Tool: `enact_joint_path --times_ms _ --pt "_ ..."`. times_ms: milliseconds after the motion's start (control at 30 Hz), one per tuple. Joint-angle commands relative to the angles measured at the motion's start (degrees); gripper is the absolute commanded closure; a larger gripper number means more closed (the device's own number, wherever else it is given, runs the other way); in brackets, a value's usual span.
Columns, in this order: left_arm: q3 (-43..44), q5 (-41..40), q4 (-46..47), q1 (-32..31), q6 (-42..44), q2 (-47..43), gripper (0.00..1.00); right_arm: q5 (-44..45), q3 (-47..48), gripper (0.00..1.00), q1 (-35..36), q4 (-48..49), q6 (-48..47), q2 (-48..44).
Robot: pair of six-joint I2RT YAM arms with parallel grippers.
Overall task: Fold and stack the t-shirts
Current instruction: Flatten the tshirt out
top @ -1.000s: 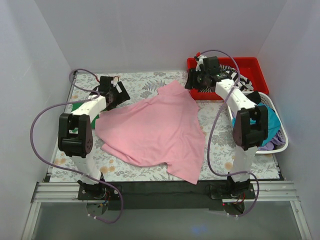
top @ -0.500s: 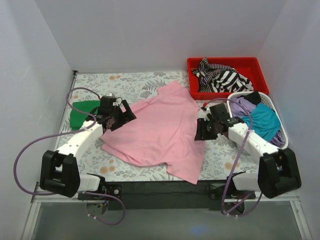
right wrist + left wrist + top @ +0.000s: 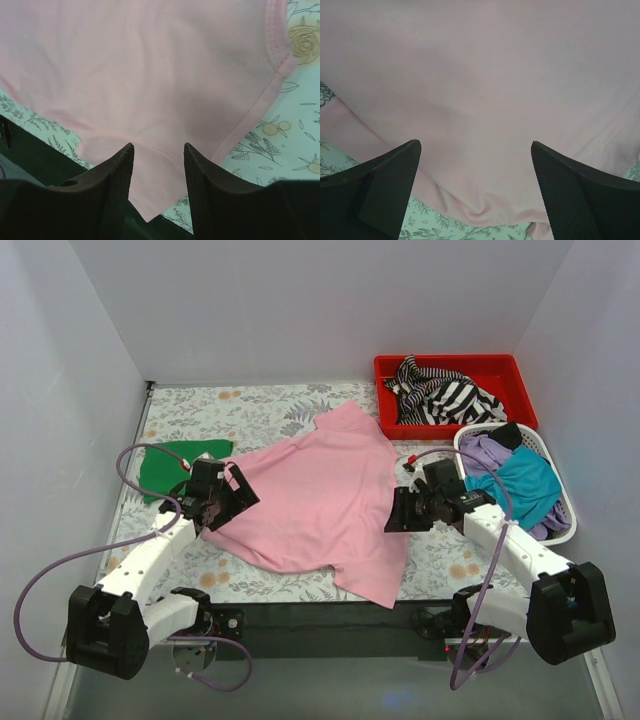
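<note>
A large light pink t-shirt (image 3: 310, 500) lies spread and crumpled across the middle of the flowered table (image 3: 250, 410). My left gripper (image 3: 237, 500) hovers at its left edge. In the left wrist view it (image 3: 475, 144) is wide open over the pink cloth (image 3: 485, 90) with nothing between its fingers. My right gripper (image 3: 393, 513) sits at the shirt's right edge. In the right wrist view it (image 3: 158, 145) is open over the pink hem (image 3: 150, 100), gripping nothing. A dark green t-shirt (image 3: 170, 465) lies at the left.
A red bin (image 3: 510, 370) at the back right holds a black-and-white striped shirt (image 3: 445, 395). In front of it a white basket (image 3: 565, 525) holds purple (image 3: 485, 452) and teal (image 3: 525, 480) shirts. The black near edge of the table (image 3: 330, 615) runs just below the pink shirt's lower corner.
The right arm swung from the red bin down to the pink shirt's right edge. The left arm drew back toward the near side along the shirt's left edge, uncovering more of the green shirt.
</note>
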Motion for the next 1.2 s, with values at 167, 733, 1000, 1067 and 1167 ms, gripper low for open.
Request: enact_joint_path --times_ms 167,733,1000,1067,1167 --pt "-2.4 -0.2 -2.9 -0.5 -2.0 -3.1 0.08 -6.8 -2.4 0.49 1.5 8.8 0.1 7.2" --pt "1.4 -1.3 -2.6 -0.5 1.7 0.5 0.08 11.3 -9.6 0.46 2.4 2.3 11.4 9.3" --pt "2.4 -1.4 -3.5 -0.5 2.7 1.4 0.08 23.9 -8.7 0.41 2.5 -8.2 19.1 -5.6" --pt "3.1 -1.8 -4.2 -0.5 3.2 1.6 0.08 23.2 -6.7 0.39 2.4 -8.2 18.4 -6.7" --pt "4.3 -2.2 -4.1 -0.5 4.1 1.3 0.08 15.5 -4.1 0.38 2.5 -3.1 13.1 -7.8"
